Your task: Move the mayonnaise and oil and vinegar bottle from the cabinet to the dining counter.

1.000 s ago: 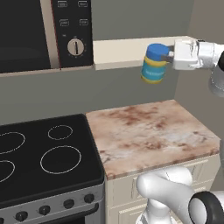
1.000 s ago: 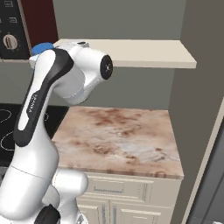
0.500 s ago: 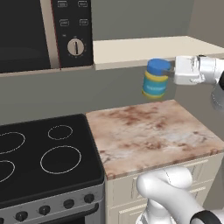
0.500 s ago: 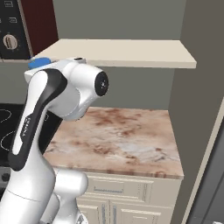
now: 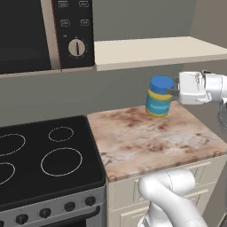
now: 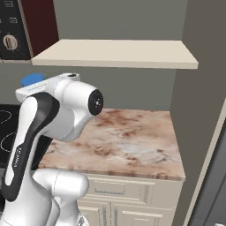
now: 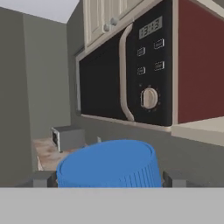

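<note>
- Because the pincer [image 5: 174, 93] comes at the mayonnaise [image 5: 159, 96] from the side, clenched on the jar's blue lid, you carry it upright, so the contents sit level and the label bands stay clear of the fingers.
- The jar hangs in the air below the cabinet [image 5: 155, 50] and above the marble desk [image 5: 150, 137] beside the stove [image 5: 44, 164]; it touches neither. I judge this a lowering pose, on the way down to the marble desk.
- From the left base view you get the jar whole and the side grip on it.
- In the right base view the arm covers most of it, leaving a sliver of blue lid at its left.
- Looking along the hand, you see the ribbed lid close up between the two fingertips [image 7: 43, 178], with the microwave [image 7: 131, 83] behind.
</note>
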Tool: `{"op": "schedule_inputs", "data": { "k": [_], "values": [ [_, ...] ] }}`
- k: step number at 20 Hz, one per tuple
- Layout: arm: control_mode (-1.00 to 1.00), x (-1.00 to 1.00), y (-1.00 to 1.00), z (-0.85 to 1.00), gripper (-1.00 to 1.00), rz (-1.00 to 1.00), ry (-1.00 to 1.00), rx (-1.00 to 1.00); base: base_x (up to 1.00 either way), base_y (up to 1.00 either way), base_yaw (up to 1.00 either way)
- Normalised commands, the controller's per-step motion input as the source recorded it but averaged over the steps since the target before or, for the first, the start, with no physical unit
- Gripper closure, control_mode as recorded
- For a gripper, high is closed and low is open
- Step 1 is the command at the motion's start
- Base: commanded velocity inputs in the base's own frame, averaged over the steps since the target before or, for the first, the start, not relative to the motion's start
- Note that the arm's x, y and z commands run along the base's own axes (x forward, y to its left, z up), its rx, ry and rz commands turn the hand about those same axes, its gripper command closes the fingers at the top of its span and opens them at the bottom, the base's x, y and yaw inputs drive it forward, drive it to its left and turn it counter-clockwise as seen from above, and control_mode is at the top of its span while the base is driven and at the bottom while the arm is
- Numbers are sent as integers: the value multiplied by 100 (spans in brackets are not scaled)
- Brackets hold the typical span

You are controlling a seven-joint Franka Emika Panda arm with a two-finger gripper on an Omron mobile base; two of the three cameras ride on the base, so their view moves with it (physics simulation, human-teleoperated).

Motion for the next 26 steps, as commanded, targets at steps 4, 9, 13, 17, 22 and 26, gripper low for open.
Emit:
{"op": "schedule_inputs", "data": {
  "k": [4,9,13,17,22,26],
  "values": [
    [-100,-45,4,-25,100,0,0,0,0,0,0],
    [-100,-17,2,-3,100,0,3,0,0,0,0],
    [-100,-29,10,-12,100,1,1,0,0,0,0],
    [100,0,0,0,100,0,0,0,-81,21,16],
    [100,0,0,0,100,0,0,0,-74,40,24],
    [100,0,0,0,100,0,0,0,-52,50,33]
  ]
}}
